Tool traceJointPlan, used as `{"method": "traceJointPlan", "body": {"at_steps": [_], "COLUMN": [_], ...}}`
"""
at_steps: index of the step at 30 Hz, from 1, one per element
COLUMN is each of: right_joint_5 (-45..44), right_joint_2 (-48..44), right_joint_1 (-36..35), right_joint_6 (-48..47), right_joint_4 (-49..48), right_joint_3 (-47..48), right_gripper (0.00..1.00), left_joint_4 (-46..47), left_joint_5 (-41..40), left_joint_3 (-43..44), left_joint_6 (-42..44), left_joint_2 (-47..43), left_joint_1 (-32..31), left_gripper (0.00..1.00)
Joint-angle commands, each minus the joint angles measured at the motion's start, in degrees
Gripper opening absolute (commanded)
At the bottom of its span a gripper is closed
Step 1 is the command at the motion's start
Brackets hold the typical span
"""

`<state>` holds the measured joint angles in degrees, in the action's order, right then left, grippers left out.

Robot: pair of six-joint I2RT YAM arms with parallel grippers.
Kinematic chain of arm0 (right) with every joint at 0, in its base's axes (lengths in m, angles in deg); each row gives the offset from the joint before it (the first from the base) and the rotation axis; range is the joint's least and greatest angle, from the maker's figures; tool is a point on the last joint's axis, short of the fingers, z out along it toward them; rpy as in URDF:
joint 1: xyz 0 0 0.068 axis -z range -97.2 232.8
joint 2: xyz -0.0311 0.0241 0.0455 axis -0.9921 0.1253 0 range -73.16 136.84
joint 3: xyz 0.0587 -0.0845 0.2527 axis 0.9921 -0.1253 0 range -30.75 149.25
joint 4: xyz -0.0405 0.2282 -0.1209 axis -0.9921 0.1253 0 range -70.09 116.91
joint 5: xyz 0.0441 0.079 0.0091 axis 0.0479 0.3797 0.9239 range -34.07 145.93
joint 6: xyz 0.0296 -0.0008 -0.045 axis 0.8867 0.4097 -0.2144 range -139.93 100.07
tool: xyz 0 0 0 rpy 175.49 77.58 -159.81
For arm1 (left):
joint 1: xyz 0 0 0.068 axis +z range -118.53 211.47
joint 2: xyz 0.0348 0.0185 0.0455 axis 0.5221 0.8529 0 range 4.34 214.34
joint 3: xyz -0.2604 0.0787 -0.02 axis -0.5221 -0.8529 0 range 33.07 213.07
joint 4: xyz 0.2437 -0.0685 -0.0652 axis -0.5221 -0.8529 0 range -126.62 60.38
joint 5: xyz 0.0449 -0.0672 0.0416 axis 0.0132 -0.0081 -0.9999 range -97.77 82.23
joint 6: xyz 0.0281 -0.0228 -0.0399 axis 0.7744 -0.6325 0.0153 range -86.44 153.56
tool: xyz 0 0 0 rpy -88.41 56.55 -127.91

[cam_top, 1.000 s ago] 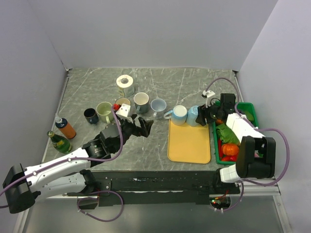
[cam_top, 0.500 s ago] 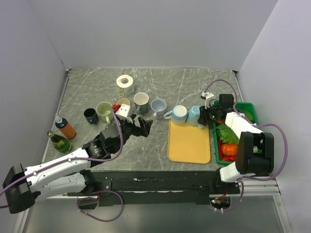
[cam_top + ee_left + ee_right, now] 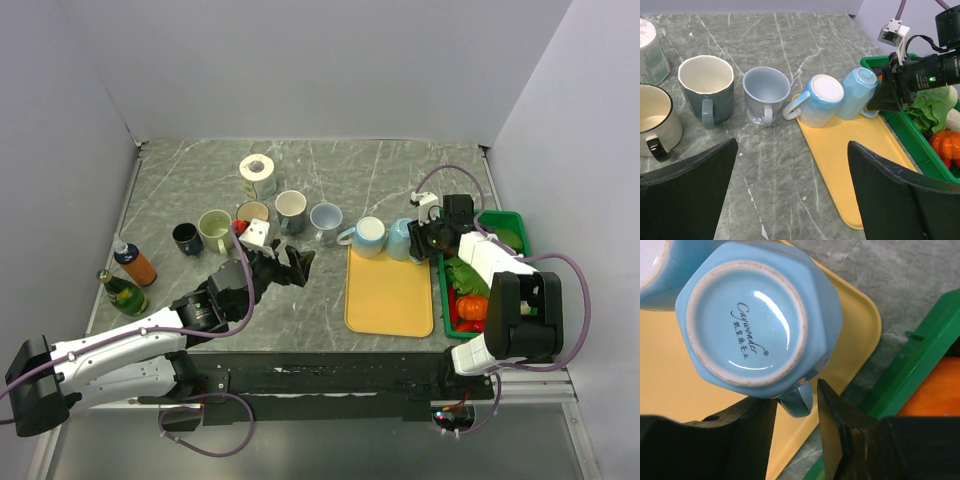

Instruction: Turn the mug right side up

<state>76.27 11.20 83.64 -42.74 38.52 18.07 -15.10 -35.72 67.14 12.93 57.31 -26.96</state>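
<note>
1. The light blue mug (image 3: 400, 238) is found base-up at the 1 o'clock corner of the yellow tray (image 3: 390, 300). Its handle (image 3: 799, 401) is turned toward 3 o'clock, facing the green bin (image 3: 512, 222).
2. The right gripper (image 3: 425, 238) is set at the mug's 3 o'clock side, its jaws drawn partway in with the handle between them. A thin gap is seen beside one finger, so whether the handle is truly pinched cannot be told.
3. The left gripper (image 3: 285, 262) is held wide open with nothing in it. It is placed over the table (image 3: 330, 170) at about 9 o'clock of the tray, well apart from the mug.
4. The step in hand is judged to be securing the handle. A firm, centred pinch is wanted before any lift, since a glazed loop held near its edge is likely to swivel in the pads.
5. The mug should be raised clear of the tray before the wrist is rolled, so that the rim is not dragged across the tray's lip.
6. At 9 o'clock a second upturned mug (image 3: 369, 234) is placed just beside it, perhaps touching. A roll toward that side is best avoided.
7. At 3 o'clock the bin's wall is near the gripper, so little room is left for swinging outward.
8. Open room is offered upward and at 6 o'clock, where the tray's surface is bare. The turned mug can be set down there.
</note>
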Motion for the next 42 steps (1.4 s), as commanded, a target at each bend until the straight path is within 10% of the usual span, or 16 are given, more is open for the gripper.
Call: {"method": "traceJointPlan", "body": {"at_steps": [1,6,14,42], "right_joint_5": [0.49,1.81,-0.82,-2.68], "right_joint_2": [-1.56,-1.48,0.63,-36.79], "right_joint_1": [-0.58,-0.58,-2.16,-15.95], "right_joint_6": [0.22,0.66,1.97,37.65], "right_joint_4": [-2.35,-2.44,-0.60,-7.09], "right_joint_3": [-0.21,0.40,2.42,5.59], "right_gripper": [0.46,0.40,0.00,0.00], "left_joint_4": [1.65,1.82,1.56,3.84], "left_joint_5": [-1.06,-0.18,1.31,21.61], "left_joint_3": [1.09,1.27,1.97,10.58], "left_joint_6": [0.41,0.41,-0.12,-8.02], "left_joint_2": [0.55,0.99,2.14,7.41], "left_joint_1": [-0.28,-0.28,-0.28,-0.19], "left_gripper": [0.96,0.96,0.96,0.96]}}
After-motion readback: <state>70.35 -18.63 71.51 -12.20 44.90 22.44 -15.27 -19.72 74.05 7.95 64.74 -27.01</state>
